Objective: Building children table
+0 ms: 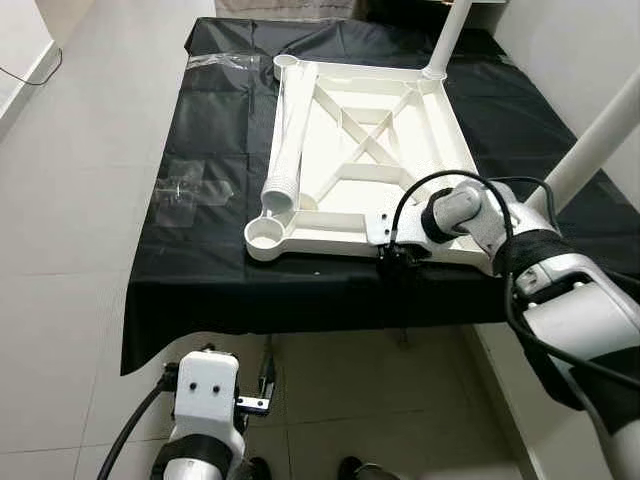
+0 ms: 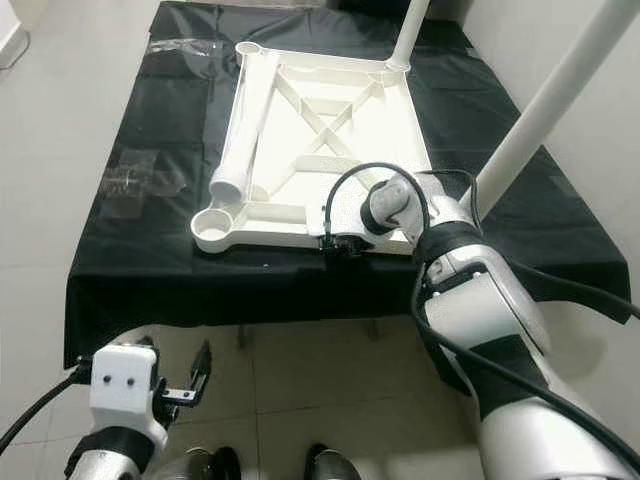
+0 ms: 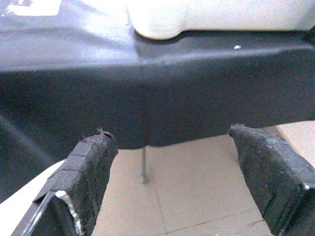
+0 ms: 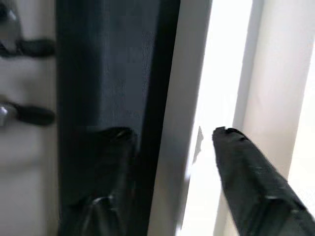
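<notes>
The white table top (image 1: 330, 222) lies upside down on a black-covered table (image 1: 190, 270). Two white legs stand in its right corners, one far (image 1: 450, 35) and one near (image 1: 600, 135). A third leg (image 1: 290, 140) lies loose along the left side. The near left socket (image 1: 265, 235) is empty. My right gripper (image 1: 395, 256) is at the top's near rim, and the right wrist view shows its fingers (image 4: 246, 187) open on either side of that white rim (image 4: 192, 123). My left gripper (image 1: 266, 380) hangs low in front of the table, open with nothing between its fingers (image 3: 275, 172).
Clear tape patches (image 1: 185, 190) stick to the cloth at the left. The cloth hangs over the front edge (image 3: 147, 98), with a thin table leg (image 3: 143, 164) behind it. Tiled floor (image 1: 80, 250) lies to the left, and a white wall (image 1: 620, 60) to the right.
</notes>
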Available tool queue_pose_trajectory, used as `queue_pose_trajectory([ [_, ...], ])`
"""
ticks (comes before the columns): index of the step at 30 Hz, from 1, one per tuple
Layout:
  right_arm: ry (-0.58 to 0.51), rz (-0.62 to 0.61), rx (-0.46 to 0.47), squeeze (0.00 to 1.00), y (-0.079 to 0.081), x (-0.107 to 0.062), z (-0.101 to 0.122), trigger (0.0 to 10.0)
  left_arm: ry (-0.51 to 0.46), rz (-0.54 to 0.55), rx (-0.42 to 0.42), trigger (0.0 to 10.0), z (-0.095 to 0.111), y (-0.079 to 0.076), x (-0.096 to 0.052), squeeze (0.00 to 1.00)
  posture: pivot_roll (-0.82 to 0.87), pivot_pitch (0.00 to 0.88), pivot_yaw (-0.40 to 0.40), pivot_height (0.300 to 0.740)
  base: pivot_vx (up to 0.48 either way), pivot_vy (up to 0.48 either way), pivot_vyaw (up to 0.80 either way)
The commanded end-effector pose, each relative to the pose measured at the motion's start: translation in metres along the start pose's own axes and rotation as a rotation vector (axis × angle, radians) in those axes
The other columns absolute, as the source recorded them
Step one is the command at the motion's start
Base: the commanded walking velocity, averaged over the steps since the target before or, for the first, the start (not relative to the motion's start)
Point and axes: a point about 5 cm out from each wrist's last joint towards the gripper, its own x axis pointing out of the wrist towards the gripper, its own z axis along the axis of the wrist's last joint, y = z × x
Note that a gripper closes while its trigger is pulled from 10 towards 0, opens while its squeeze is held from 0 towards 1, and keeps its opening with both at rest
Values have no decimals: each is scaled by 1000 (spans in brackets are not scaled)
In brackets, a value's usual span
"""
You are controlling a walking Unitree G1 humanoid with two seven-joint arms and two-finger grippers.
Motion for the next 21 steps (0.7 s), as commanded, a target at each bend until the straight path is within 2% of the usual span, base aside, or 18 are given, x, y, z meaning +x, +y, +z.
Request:
queue_pose_trajectory([
  [1, -34, -2, 6, 1000, -3, -5, 2, 10000, 22, -107, -95, 10000, -2, -32, -2, 0, 34, 193, -67, 740, 0, 0, 0],
  [2, -48, -9, 7, 1000, -4, -7, 3, 10000, 22, -106, -94, 10000, -2, -32, -2, 0, 34, 193, -67, 740, 0, 0, 0],
  [3, -74, -13, 20, 749, -7, -12, 4, 10000, 23, -106, -93, 10000, -3, -31, -1, 0, 33, 188, -64, 740, 0, 0, 0],
  [4, -121, -6, 45, 0, -10, -18, 6, 10000, 23, -105, -90, 10000, -4, -30, 0, 0, 34, 183, -60, 740, 0, 0, 0],
  [5, -121, -6, 45, 0, -10, -18, 6, 10000, 23, -105, -90, 10000, -4, -30, 0, 0, 34, 183, -60, 740, 0, 0, 0],
  [6, -214, 13, 85, 0, -13, -28, 9, 10000, 25, -105, -87, 10000, -5, -28, 2, 0, 35, 178, -58, 740, 0, 0, 0],
  [7, -214, 13, 85, 0, -13, -28, 9, 10000, 25, -105, -87, 10000, -5, -28, 2, 0, 35, 178, -58, 740, 0, 0, 0],
  [8, -292, 15, 129, 0, -16, -33, 13, 10000, 26, -105, -86, 10000, -6, -27, 3, 0, 36, 170, -56, 740, 0, 0, 0],
  [9, -292, 15, 129, 0, -16, -33, 13, 10000, 26, -105, -86, 10000, -6, -27, 3, 0, 36, 170, -56, 740, 0, 0, 0],
  [10, -431, 14, 212, 0, -22, -41, 20, 10000, 29, -102, -86, 10000, -8, -26, 4, 0, 39, 161, -52, 740, 0, 0, 0],
  [11, -431, 14, 212, 0, -22, -41, 20, 10000, 29, -102, -86, 10000, -8, -26, 4, 0, 39, 161, -52, 740, 0, 0, 0],
  [12, -487, 15, 246, 0, -24, -44, 22, 10000, 30, -101, -86, 10000, -8, -25, 5, 0, 39, 161, -52, 740, 0, 0, 0],
  [14, -667, -50, 328, 0, -33, -52, 32, 10000, 30, -97, -84, 10000, -9, -23, 7, 0, 44, 151, -49, 740, 0, 0, 0],
  [15, -712, -71, 347, 0, -35, -54, 34, 10000, 29, -96, -84, 10000, -9, -23, 7, 0, 44, 151, -49, 740, 0, 0, 0],
  [16, -743, -143, 388, 0, -39, -52, 37, 10000, 28, -86, -83, 10000, -9, -21, 7, 0, 50, 135, -46, 740, 0, 0, 0],
  [21, -773, -257, 465, 0, -42, -41, 41, 10000, 14, -67, -86, 10000, -9, -16, 9, 0, 49, 121, -42, 740, 0, 0, 0],
])
